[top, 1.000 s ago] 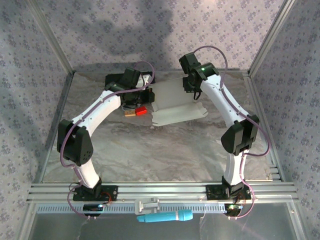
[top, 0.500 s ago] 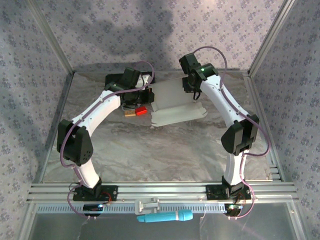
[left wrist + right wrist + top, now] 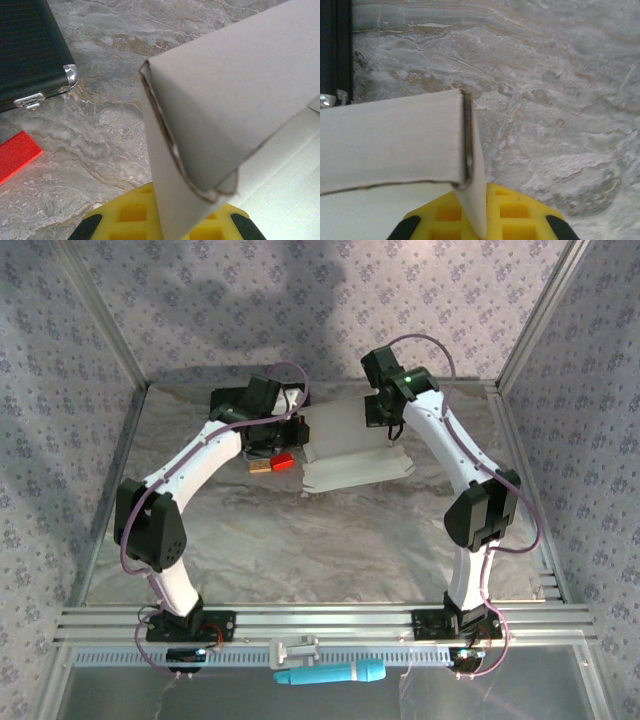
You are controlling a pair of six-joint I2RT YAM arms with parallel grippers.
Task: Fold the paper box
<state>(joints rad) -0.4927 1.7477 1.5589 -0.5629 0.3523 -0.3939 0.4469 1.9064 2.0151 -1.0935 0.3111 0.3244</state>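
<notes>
The paper box (image 3: 350, 445) is white card at the back middle of the table, with its rear wall raised and a notched flap lying flat toward me. My left gripper (image 3: 296, 430) grips its left end and my right gripper (image 3: 386, 420) its right end. In the left wrist view a folded corner of the paper box (image 3: 225, 100) stands up, and its side flap runs down between the yellow pads (image 3: 125, 215) of the left gripper (image 3: 165, 220). In the right wrist view the paper box (image 3: 390, 145) ends in an edge pinched in the right gripper (image 3: 480, 220).
A black case (image 3: 30, 50) lies just left of the box, under the left arm. A red block (image 3: 283, 462) and a small wooden block (image 3: 261, 467) sit beside the box's left front. A blue tool (image 3: 330, 673) rests on the near rail. Marbled table (image 3: 560, 100) stretches right.
</notes>
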